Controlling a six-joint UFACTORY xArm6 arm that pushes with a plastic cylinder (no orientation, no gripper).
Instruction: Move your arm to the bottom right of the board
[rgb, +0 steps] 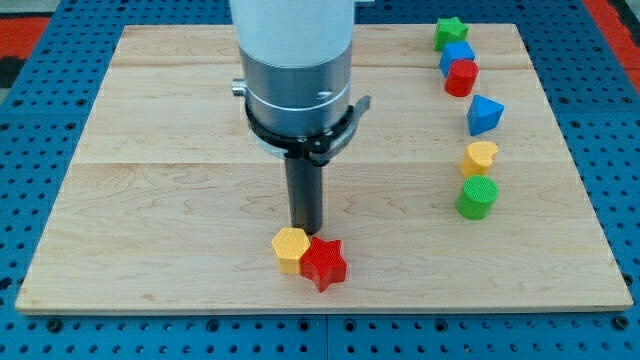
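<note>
My tip (307, 231) stands near the bottom middle of the wooden board (150, 150), just above a yellow hexagon block (289, 248) and a red star block (323, 263), which touch each other. The tip looks to be at or very near the top edge of both. Down the view's right side runs a column of blocks: a green star (450, 33), a blue block (457, 55), a red cylinder-like block (461, 77), a blue triangular block (484, 115), a yellow block (480, 158) and a green round block (477, 197).
The arm's large silver and white body (297, 70) hangs over the board's top middle and hides what is behind it. A blue pegboard table (40, 40) surrounds the board.
</note>
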